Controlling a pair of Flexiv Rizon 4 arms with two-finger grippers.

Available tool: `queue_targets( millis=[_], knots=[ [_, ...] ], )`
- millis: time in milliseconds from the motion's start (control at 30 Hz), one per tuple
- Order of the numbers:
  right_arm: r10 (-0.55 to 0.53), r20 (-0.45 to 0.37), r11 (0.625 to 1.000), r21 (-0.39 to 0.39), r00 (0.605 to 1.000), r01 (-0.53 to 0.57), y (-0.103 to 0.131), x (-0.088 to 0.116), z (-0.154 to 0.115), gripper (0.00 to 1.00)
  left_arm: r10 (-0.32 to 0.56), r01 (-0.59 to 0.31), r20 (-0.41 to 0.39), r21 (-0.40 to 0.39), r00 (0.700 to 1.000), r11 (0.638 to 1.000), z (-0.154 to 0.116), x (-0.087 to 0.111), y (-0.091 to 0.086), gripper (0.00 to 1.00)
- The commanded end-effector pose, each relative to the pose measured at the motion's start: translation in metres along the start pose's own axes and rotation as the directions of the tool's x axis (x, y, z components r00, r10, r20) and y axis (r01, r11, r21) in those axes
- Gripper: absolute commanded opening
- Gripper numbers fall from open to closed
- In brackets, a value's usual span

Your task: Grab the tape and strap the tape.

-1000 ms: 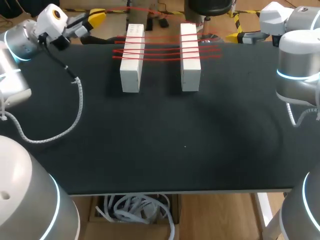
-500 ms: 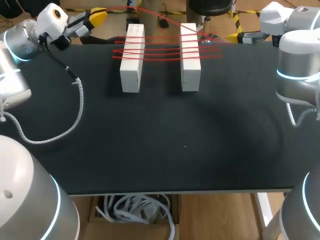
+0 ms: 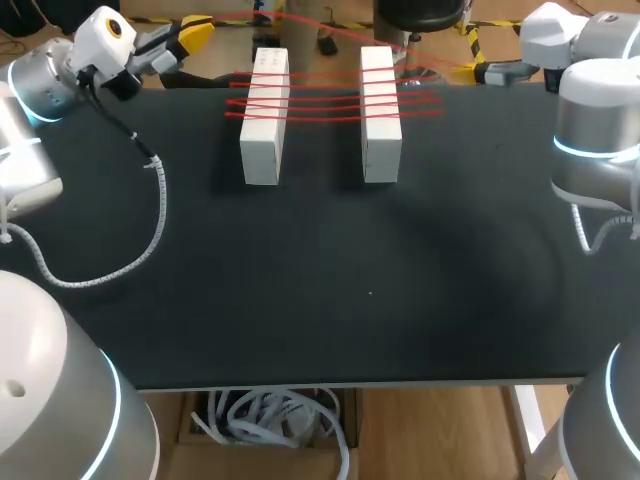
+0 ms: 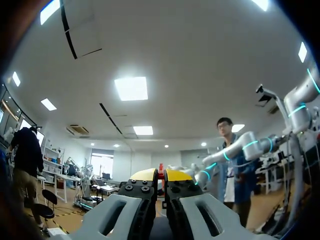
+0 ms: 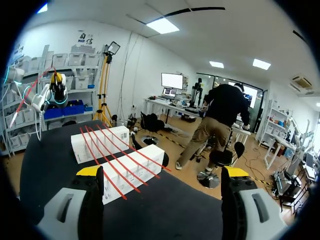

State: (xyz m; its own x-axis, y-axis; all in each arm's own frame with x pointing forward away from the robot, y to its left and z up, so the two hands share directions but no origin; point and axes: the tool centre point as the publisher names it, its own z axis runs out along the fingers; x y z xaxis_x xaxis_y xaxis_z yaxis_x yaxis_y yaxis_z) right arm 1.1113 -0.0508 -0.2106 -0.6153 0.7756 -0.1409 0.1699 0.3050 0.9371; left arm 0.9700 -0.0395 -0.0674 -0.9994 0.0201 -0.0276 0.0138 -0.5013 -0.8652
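Left pincer [image 4: 161,176] clenches our tape [image 3: 320,100], strung over two blocks [image 3: 262,145] on the desk [image 3: 350,280]; right pincer [image 5: 162,172] gapes released, facing them.

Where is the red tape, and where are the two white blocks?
tape [image 3: 322,100], head view, a strand between the blocks.
left block [image 3: 261,150], head view, its bare top.
right block [image 3: 381,150], head view, its bare top.

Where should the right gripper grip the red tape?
Take the red tape by its free strand, stretched in air past the white blocks' far ends, coming from the right with the open right gripper straddling it. The wraps lie across the tops of the blocks, bridging the gap; the left gripper holds the other end.
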Motion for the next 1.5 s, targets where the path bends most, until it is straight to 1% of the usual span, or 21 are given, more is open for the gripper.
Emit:
queue_targets(
  millis=[33,100,133,267,433,500,533,567,800,900,967,1033,1067,1100,1133,1500],
  knots=[
    [0.026,0.076,0.997,-0.081,0.997,-0.019,-0.009,0.031,-0.025,1.00,0.000,0.000,-0.004,0.002,1.000,1.000,-0.001,-0.001,0.000,0.00],
    [0.063,0.117,0.993,-0.103,0.991,-0.051,-0.012,0.042,-0.037,1.00,0.000,0.000,-0.004,0.002,1.000,1.000,-0.001,-0.001,0.000,0.00],
    [0.074,0.141,0.993,-0.100,0.987,-0.060,-0.014,0.048,-0.042,1.00,0.000,0.000,-0.004,0.002,1.000,1.000,-0.001,-0.001,0.000,0.00],
    [0.182,0.235,0.977,-0.155,0.955,-0.148,-0.020,0.066,-0.062,1.00,0.000,0.000,-0.004,0.002,1.000,1.000,-0.001,-0.001,0.000,0.00],
    [0.243,0.276,0.963,-0.183,0.930,-0.197,-0.024,0.097,-0.074,1.00,0.000,0.000,-0.004,0.002,1.000,1.000,-0.001,-0.001,0.000,0.00],
    [0.268,0.292,0.958,-0.183,0.918,-0.221,-0.025,0.112,-0.076,1.00,0.000,0.000,-0.004,0.002,1.000,1.000,-0.001,-0.001,0.000,0.00],
    [0.256,0.304,0.962,-0.171,0.918,-0.212,-0.025,0.118,-0.076,1.00,0.000,0.000,-0.004,0.002,1.000,1.000,-0.001,-0.001,0.000,0.00],
    [0.245,0.309,0.965,-0.169,0.919,-0.201,-0.023,0.124,-0.076,1.00,0.000,0.000,-0.004,0.002,1.000,1.000,-0.001,-0.001,0.000,0.00],
    [0.288,0.332,0.950,-0.217,0.898,-0.224,-0.012,0.169,-0.080,1.00,0.000,0.000,-0.004,0.002,1.000,1.000,-0.001,-0.001,0.000,0.00],
    [0.343,0.334,0.931,-0.245,0.878,-0.270,-0.012,0.187,-0.080,1.00,0.000,0.000,-0.004,0.002,1.000,1.000,-0.001,-0.001,0.000,0.00],
    [0.402,0.339,0.907,-0.275,0.850,-0.319,-0.013,0.197,-0.080,1.00,0.000,0.000,-0.004,0.002,1.000,1.000,-0.001,-0.001,0.000,0.00],
    [0.435,0.347,0.892,-0.290,0.831,-0.346,-0.012,0.209,-0.080,1.00,0.000,0.000,-0.004,0.002,1.000,1.000,-0.001,-0.001,0.000,0.00],
    [0.448,0.333,0.885,-0.297,0.830,-0.359,-0.011,0.214,-0.079,1.00,0.000,0.000,-0.004,0.002,1.000,1.000,-0.001,-0.001,0.000,0.00],
    [0.426,0.314,0.897,-0.271,0.848,-0.350,-0.009,0.218,-0.078,1.00,0.000,0.000,-0.004,0.002,1.000,1.000,-0.001,-0.001,0.000,0.00],
    [0.368,0.291,0.923,-0.231,0.883,-0.308,-0.005,0.222,-0.076,1.00,0.000,0.000,-0.004,0.002,1.000,1.000,-0.001,-0.001,0.000,0.00],
    [0.368,0.291,0.923,-0.231,0.883,-0.308,-0.005,0.222,-0.076,1.00,0.000,0.000,-0.004,0.002,1.000,1.000,-0.001,-0.001,0.000,0.00]
  ],
)
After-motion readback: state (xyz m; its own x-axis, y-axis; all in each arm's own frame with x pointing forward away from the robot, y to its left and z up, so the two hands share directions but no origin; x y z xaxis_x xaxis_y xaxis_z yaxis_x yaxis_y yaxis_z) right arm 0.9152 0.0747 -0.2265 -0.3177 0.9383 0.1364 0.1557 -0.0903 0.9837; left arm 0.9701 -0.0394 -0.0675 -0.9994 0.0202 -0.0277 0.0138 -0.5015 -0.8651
